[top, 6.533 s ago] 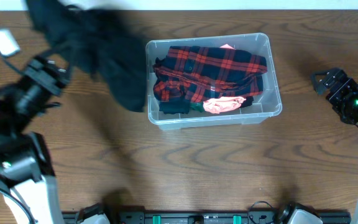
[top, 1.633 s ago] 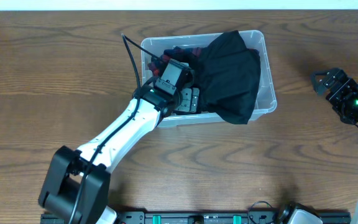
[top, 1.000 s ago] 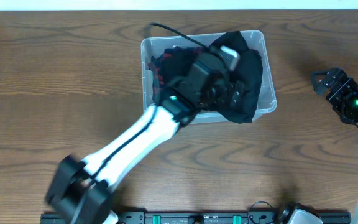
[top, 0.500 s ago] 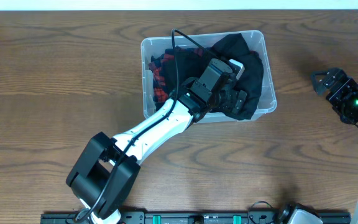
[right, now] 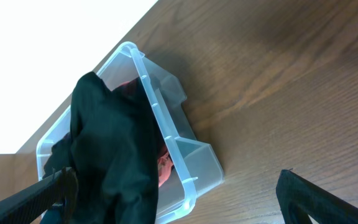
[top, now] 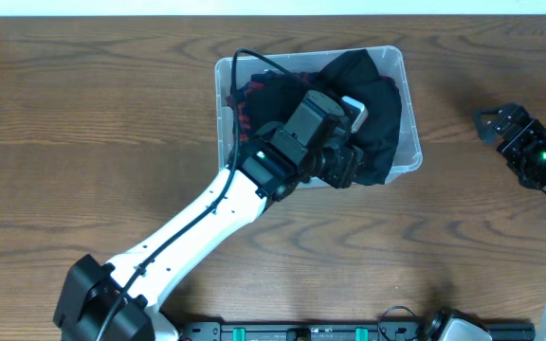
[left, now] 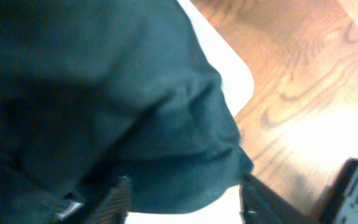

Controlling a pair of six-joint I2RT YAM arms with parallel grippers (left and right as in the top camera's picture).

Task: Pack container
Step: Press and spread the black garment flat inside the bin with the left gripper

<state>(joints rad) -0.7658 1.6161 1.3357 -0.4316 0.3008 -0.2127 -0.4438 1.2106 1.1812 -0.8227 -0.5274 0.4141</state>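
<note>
One left pincer (top: 345, 168) hangs over the container (top: 222, 106)'s front rim.

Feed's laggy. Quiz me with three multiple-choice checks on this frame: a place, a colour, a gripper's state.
1. Relative to the container, the left gripper is: A) far left of it; B) over the black garment inside it; C) far right of it.
2. Cloth at the container's left end: A) yellow; B) white; C) red plaid.
3. The right gripper is: A) open, empty; B) shut on the garment; C) shut on the rim.
B, black cloth fills its wrist view; C, red checks show overhead; A, its fingers stand apart over the table.
</note>
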